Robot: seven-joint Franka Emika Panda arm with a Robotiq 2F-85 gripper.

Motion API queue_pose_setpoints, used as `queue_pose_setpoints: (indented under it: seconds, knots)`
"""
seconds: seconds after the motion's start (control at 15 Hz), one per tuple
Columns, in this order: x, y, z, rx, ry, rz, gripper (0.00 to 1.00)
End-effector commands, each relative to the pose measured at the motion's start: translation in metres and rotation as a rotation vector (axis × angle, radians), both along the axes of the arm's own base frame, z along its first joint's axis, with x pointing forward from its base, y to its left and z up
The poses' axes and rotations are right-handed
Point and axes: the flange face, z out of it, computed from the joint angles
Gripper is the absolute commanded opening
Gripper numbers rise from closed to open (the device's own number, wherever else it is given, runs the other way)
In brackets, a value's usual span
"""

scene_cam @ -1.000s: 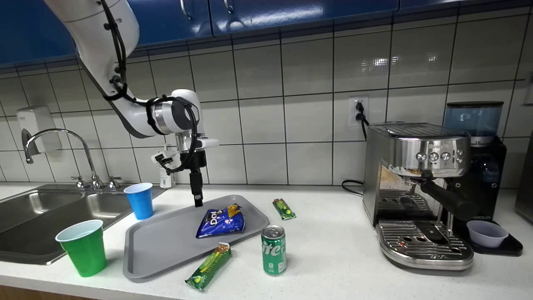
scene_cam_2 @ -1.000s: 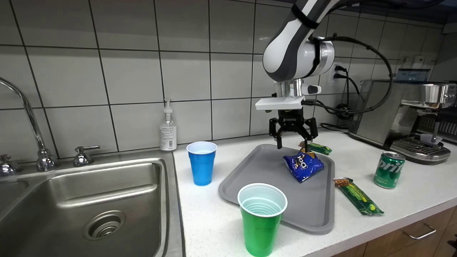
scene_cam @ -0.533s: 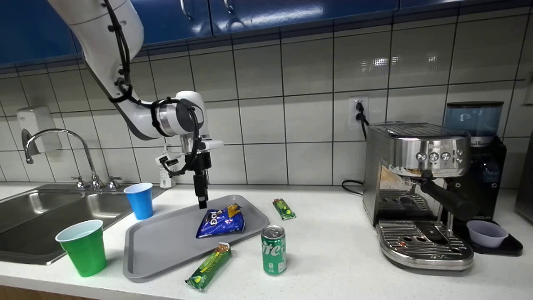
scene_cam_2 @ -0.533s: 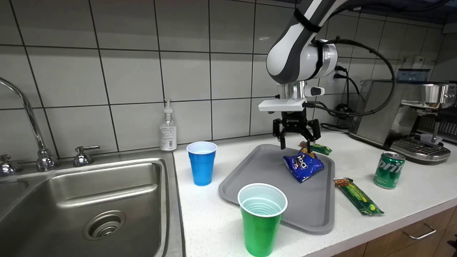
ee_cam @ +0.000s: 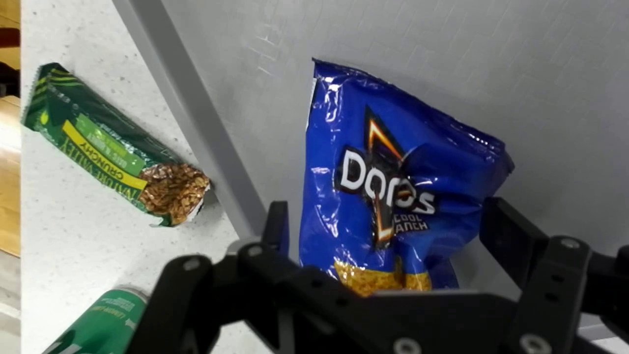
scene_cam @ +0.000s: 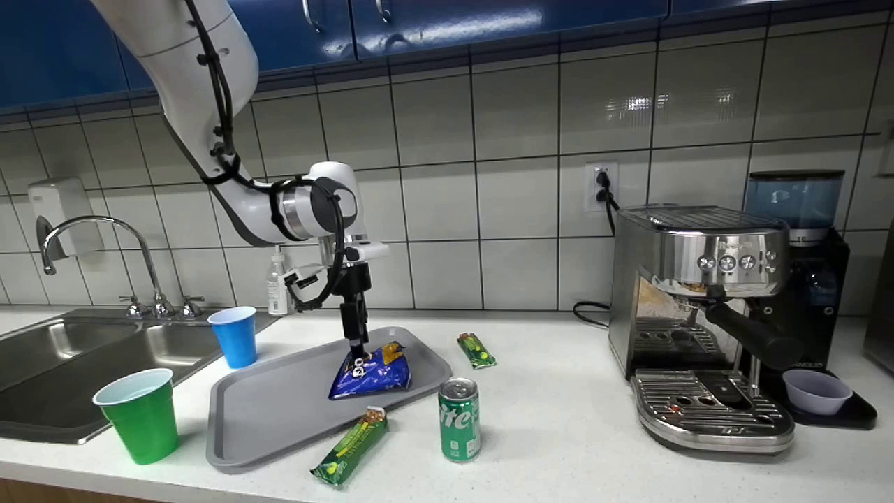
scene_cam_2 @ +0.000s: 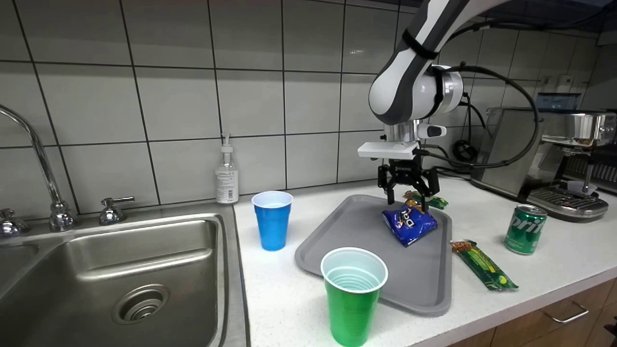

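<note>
A blue Doritos bag [ee_cam: 334, 182] lies on a grey tray [scene_cam: 272, 412]. Just above it, my gripper [scene_cam_2: 407, 204] points straight down with its jaws spread wide. In the wrist view the fingers [ee_cam: 506, 236] stand on either side of the bag, near its orange end. A strip of tray shows between the bag and the finger on the left. The finger on the right overlaps the bag's edge in the picture; whether it touches, I cannot tell. The gripper's body hides the bag's lower end there. In an exterior view the fingertips [scene_cam: 357, 348] cover part of the bag's upper edge.
Around the tray are a green granola bar [scene_cam: 353, 447], another granola bar [scene_cam: 476, 351] behind, and a Sprite can [scene_cam_2: 525, 229]. A blue cup [scene_cam_2: 273, 221] and a green cup [scene_cam_2: 354, 308] stand towards the sink [scene_cam_2: 226, 289]. An espresso machine [scene_cam: 698, 279] sits farther along the counter.
My gripper has come down towards the bag and shifted to the right in both exterior views. Its jaws have stayed wide apart, and the bag and tray have not moved.
</note>
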Motion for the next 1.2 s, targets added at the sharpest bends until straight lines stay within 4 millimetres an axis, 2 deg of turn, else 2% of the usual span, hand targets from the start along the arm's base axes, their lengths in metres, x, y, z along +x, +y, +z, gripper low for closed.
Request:
queue_pose_setpoints:
  seconds: [0.0,0.4,0.47,0.6,1.13]
  knots:
    - [0.0066,-0.0076,-0.0074,-0.02,-0.023,-0.026,1.0]
    - [0.0074,-0.0105,-0.0102,-0.016,-0.03,-0.019,1.0]
    - [0.0076,-0.01,-0.0094,-0.015,-0.033,-0.018,0.75]
    - [0.0081,-0.0092,-0.0097,-0.017,-0.035,-0.015,0.66]
    - [0.0075,-0.0082,-0.0102,-0.018,-0.032,-0.016,0.03]
